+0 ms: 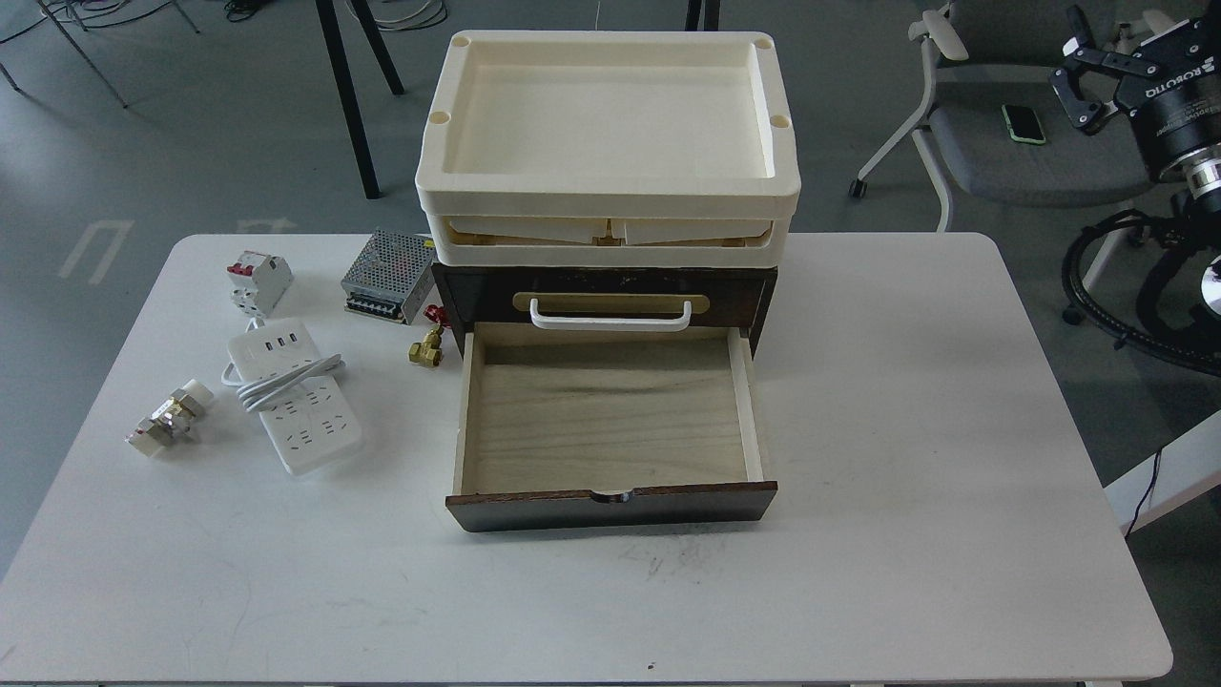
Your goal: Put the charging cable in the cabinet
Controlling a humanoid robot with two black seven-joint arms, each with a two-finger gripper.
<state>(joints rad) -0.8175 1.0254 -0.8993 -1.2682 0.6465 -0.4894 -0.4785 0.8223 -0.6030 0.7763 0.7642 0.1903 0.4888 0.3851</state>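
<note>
The charging cable (292, 396) lies on our table (906, 477), left of the cabinet (610, 286) and its pulled-out drawer (610, 420), well apart from our right gripper (1083, 81), raised far right, fingers spread.

You can see the power supply box's (389, 276) right end beside the cabinet (458, 291). The right arm (1178, 124) runs off the right edge; its gripper's (1083, 81) fingers read unclear.

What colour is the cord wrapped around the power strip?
White, the same as the power strip itself; the cord shows best in the head view.
</note>
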